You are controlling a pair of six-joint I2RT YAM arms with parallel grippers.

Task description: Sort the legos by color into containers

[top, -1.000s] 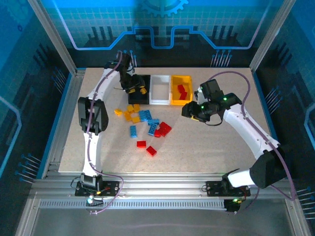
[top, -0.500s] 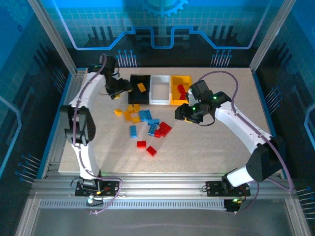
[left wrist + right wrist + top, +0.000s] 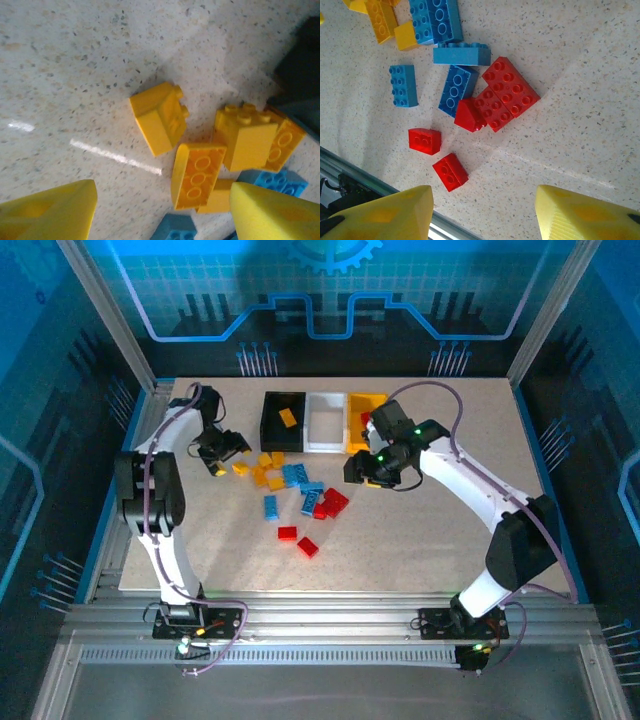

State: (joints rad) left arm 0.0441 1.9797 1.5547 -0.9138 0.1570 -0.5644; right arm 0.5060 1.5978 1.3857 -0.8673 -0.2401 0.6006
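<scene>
speckled table [image 3: 450,540]: left gripper [image 3: 223,447] and right gripper [image 3: 358,470] hang wide, empty; centre your left over the lone yellow lego [image 3: 159,117], seemingly clear.

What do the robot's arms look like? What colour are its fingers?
The left arm and right arm are white tubes with black joints. A thin purplish cable loops along each one. Small green lights glow on the right arm. The fingers are chunky yellow wedges.
</scene>
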